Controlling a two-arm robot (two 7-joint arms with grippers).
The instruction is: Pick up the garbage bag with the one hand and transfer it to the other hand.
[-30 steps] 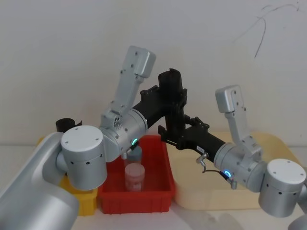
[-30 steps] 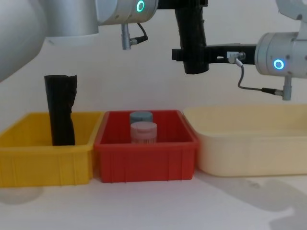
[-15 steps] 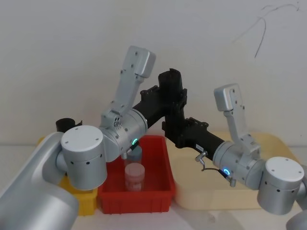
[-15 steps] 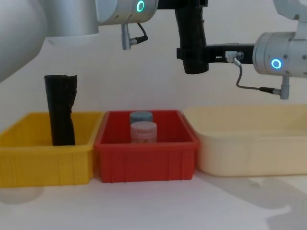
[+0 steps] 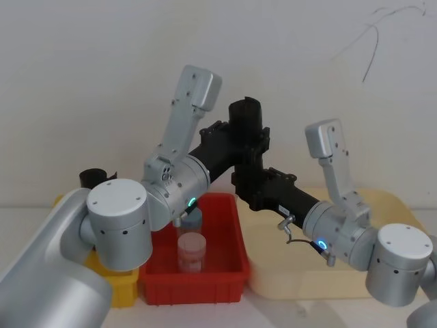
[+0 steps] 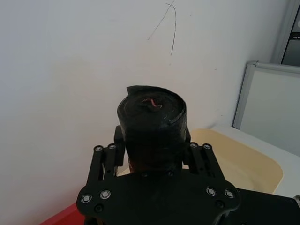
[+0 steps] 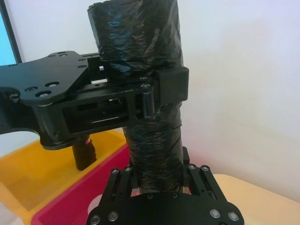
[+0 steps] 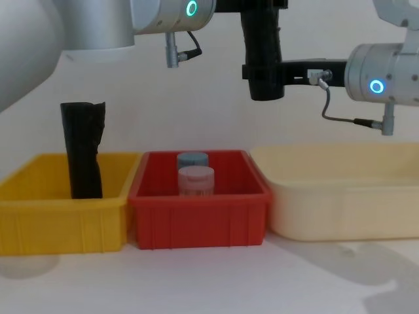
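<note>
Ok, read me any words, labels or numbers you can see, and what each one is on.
No readable text anywhere.
The garbage bag, clamped upright by the left gripper high up and the right gripper near its lower end, is plain black.
The red bin is unmarked.
The wall scribble is a thin line, not letters.

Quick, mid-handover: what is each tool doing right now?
Left tool: closed on the garbage bag, gripping its upper part.
Right tool: closed on the garbage bag, lower down.
</note>
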